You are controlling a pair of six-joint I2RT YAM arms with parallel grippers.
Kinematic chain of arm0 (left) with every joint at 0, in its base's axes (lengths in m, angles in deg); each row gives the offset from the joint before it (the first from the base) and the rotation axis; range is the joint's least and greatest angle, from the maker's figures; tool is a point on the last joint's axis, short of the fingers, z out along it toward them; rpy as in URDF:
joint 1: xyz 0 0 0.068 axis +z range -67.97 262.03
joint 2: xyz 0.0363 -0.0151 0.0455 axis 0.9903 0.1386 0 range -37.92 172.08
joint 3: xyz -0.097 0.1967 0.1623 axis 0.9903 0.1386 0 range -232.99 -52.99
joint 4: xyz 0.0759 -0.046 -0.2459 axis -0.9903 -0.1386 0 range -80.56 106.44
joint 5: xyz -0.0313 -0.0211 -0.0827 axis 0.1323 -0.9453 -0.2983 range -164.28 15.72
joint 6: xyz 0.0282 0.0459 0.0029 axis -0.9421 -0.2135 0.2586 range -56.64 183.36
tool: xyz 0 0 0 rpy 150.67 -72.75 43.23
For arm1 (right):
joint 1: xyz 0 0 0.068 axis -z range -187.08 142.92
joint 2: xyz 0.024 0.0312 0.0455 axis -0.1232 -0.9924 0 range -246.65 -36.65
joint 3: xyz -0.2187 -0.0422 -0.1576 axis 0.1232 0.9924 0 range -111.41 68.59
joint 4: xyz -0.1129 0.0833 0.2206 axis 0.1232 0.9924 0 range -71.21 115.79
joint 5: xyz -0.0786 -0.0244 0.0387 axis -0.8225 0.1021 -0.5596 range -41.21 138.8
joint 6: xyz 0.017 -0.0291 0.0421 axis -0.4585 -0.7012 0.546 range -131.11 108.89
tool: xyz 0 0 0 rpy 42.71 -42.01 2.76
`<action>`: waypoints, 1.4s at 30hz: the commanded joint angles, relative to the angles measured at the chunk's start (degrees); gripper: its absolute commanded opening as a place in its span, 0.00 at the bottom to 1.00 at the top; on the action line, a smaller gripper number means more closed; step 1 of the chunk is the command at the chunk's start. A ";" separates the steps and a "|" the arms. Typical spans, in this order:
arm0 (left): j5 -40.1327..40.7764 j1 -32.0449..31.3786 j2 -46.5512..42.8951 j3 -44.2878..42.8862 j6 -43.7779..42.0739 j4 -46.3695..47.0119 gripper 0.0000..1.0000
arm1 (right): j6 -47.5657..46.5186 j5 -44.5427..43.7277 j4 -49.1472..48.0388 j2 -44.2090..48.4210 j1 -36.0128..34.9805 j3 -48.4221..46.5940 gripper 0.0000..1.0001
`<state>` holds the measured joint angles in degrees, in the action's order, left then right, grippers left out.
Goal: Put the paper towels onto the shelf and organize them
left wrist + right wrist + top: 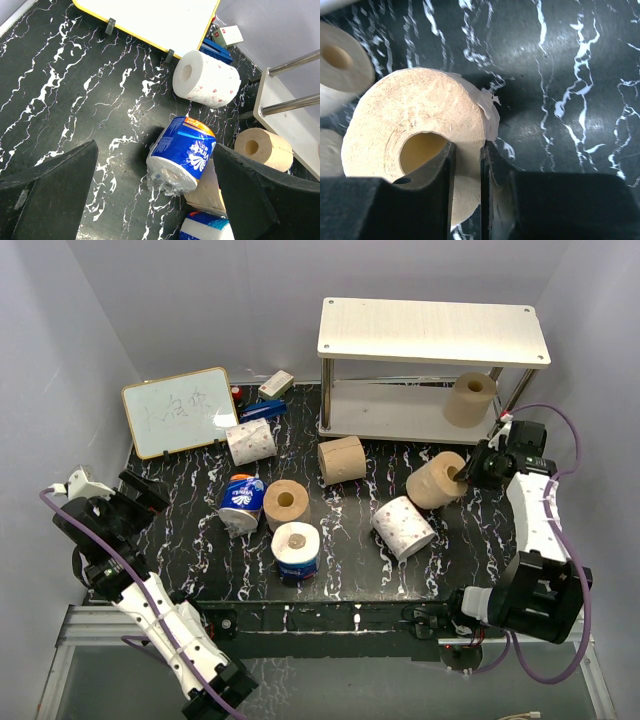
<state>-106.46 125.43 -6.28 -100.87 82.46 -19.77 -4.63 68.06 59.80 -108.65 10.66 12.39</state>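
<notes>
My right gripper (468, 472) (466, 150) is shut on a tan paper towel roll (436, 480) (415, 110) held above the table in front of the shelf (432, 332), one finger inside the hollow core and the other on the outer side. Another tan roll (470, 398) stands on the shelf's lower board. More rolls lie on the black marbled table: a tan one (342, 460), an upright tan one (286, 504), two white ones (250, 441) (403, 527), a blue-wrapped one (241, 502) (182, 152) and an upright one (297, 552). My left gripper (135, 498) (155, 147) hangs open above the table, left of the blue-wrapped roll.
A small yellow-framed whiteboard (180, 410) (155, 20) stands at the back left, with small boxes (274, 386) beside it. Grey walls close in both sides. The shelf's silver legs (292, 62) rise at the right of the left wrist view.
</notes>
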 commanded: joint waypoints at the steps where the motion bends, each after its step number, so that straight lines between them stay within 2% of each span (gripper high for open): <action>1: -1.21 0.51 0.56 0.47 -0.07 0.67 0.98 | 11.82 6.74 -2.25 2.97 0.02 -6.30 0.00; 3: -1.25 0.52 0.77 0.48 -0.10 0.62 0.98 | 14.71 9.63 -5.15 3.97 0.02 -5.81 0.00; 5: -1.30 0.49 0.87 0.44 -0.10 0.57 0.98 | 20.86 4.82 -7.10 4.59 0.17 -6.12 0.00; 13: -1.00 0.63 0.90 0.42 0.00 0.51 0.98 | 46.52 -2.17 -21.72 5.32 0.51 -4.31 0.00; 17: -0.80 0.78 1.14 0.38 0.07 0.48 0.98 | 54.36 -9.41 -33.59 5.93 -2.34 -1.54 0.00; 20: -0.56 0.83 1.10 0.39 0.07 0.51 0.98 | 54.07 -14.09 -39.75 4.32 -5.20 -1.17 0.00; 32: -0.16 1.18 0.39 0.44 0.20 0.58 0.98 | 48.91 -23.28 -41.37 -6.96 -9.42 -8.79 0.00; 39: 0.02 1.27 0.31 0.44 0.31 0.49 0.98 | 46.71 -24.32 -42.72 -10.51 -9.90 -10.00 0.00; 42: -0.11 1.25 0.44 0.44 0.33 0.52 0.98 | 43.69 -24.40 -43.08 -11.33 -10.30 -10.17 0.05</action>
<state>-106.22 126.22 -5.61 -100.87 82.50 -19.77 42.49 45.48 24.13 -120.04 1.17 6.18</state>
